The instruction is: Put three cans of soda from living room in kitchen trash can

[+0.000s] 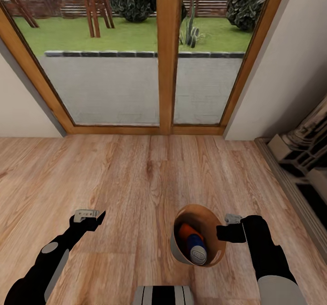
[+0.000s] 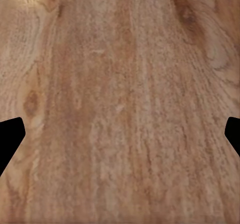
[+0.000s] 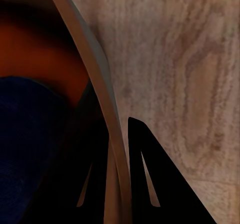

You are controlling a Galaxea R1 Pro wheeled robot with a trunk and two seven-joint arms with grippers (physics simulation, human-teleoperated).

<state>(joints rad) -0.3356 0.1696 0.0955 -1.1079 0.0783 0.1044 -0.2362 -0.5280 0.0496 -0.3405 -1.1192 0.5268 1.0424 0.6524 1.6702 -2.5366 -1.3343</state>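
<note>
Lower centre-right of the head view, the right gripper point(image 1: 223, 230) was clamped on the rim of the trash can point(image 1: 213, 259), carrying it above the wood-plank floor point(image 1: 136, 178). Inside lay an orange can point(image 1: 184, 230) and a dark blue can point(image 1: 196, 247); a third was not visible, and delivery to the kitchen seemingly remained. The left gripper point(image 1: 93, 217) hung apart, empty. Beyond stood glass doors point(image 1: 169, 55).

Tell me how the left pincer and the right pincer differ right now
The left pincer is open and holds nothing, with bare wood floor beneath it. The right pincer is shut on the rim of the trash can, which holds an orange can and a dark blue can; the right wrist view shows its fingers either side of the wall. Both are dark and reach forward at similar height.
</note>
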